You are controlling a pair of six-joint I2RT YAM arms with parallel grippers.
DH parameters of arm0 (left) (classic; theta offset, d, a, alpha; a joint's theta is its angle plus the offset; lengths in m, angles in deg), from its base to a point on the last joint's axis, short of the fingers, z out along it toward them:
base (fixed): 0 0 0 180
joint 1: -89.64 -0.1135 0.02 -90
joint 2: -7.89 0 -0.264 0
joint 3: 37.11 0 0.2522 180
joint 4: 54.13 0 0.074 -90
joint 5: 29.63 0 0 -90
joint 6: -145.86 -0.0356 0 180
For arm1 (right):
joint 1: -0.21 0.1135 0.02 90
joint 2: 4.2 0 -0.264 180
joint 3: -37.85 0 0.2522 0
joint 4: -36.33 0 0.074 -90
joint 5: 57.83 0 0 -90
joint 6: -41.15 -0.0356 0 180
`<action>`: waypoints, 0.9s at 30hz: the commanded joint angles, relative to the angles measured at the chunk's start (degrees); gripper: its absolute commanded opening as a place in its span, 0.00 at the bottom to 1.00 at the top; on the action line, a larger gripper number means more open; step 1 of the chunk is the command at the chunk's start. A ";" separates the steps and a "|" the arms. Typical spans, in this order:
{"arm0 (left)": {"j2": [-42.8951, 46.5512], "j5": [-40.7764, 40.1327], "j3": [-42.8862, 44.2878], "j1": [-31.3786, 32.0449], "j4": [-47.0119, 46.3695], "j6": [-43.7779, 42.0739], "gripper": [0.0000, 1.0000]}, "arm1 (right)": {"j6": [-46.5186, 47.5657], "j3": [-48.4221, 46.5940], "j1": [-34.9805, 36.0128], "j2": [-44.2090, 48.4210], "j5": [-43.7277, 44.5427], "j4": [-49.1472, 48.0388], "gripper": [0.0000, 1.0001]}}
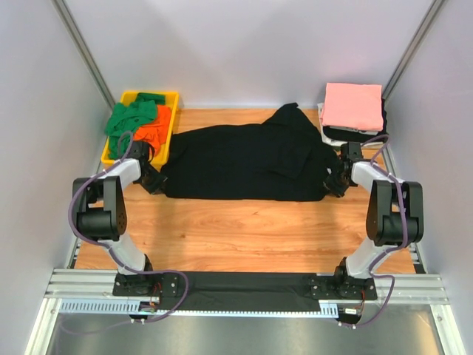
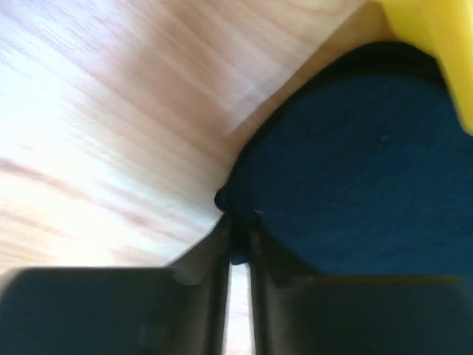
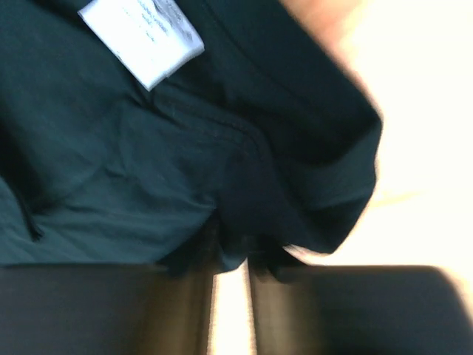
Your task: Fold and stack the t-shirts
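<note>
Laboratory robot cell: a wooden tabletop (image 1: 244,229) enclosed by plain white panels (image 1: 244,44) on metal struts (image 1: 83,52); a cabled left arm (image 1: 103,211) and right arm (image 1: 392,214) bolted to an aluminium rail (image 1: 77,283).

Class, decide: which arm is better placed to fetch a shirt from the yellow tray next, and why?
Left. The left tool pinches the black t-shirt right beside the yellow tray; the right tool grips its opposite end, far away.
</note>
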 commanded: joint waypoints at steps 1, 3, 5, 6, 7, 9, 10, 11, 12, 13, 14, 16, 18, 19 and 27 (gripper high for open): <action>-2.76 1.57 1.71 -0.18 -2.99 0.90 0.11 | 0.40 -3.87 -0.10 -2.91 0.70 -1.74 0.10; -3.03 2.71 4.34 -0.18 -2.21 0.90 0.00 | 1.01 -7.56 -0.01 -3.70 0.17 0.18 0.00; -2.59 3.68 9.07 -0.27 1.20 1.25 0.00 | 1.36 -15.52 0.16 -4.41 -1.23 4.57 0.00; -2.33 4.30 11.19 -0.18 2.62 1.25 0.00 | 1.54 -18.62 0.25 -4.41 -1.50 6.50 0.00; -1.54 4.74 13.38 -0.27 4.29 1.25 0.00 | 1.80 -22.39 0.34 -3.80 -1.93 10.35 0.00; 0.21 5.70 19.98 -0.27 9.30 0.64 0.00 | 2.51 -32.03 0.52 -2.31 -2.11 13.89 0.00; 3.44 5.36 21.39 -0.18 10.36 0.46 0.00 | 2.68 -34.27 0.43 0.05 -1.33 16.78 0.00; 5.48 4.49 22.45 -0.18 11.85 0.28 0.00 | 2.86 -36.04 0.43 1.47 -0.45 18.02 0.00; 9.76 3.09 22.37 -0.36 12.38 -0.33 0.00 | 3.30 -37.18 0.26 2.96 0.08 18.91 0.00; 11.80 2.29 21.94 -0.44 12.91 -0.59 0.00 | 3.39 -36.50 0.08 5.85 0.52 19.96 0.00; 13.74 1.76 19.93 -0.45 13.44 -0.86 0.00 | 3.48 -34.58 -0.27 7.53 0.52 20.14 0.00; 18.49 1.66 16.85 -0.53 13.71 -1.65 0.00 | 3.13 -24.93 -0.27 12.69 0.79 18.23 0.00; 22.43 1.32 10.27 -0.53 13.36 -1.56 0.00 | 2.42 -17.37 -0.27 15.88 0.44 15.68 0.00; 23.59 1.49 7.89 -0.53 13.18 -1.65 0.00 | 1.90 -10.20 -0.27 17.98 0.35 14.18 0.00; 35.45 0.96 -13.56 -1.41 12.91 -0.78 0.00 | -0.74 12.19 -5.63 28.63 2.28 11.18 0.00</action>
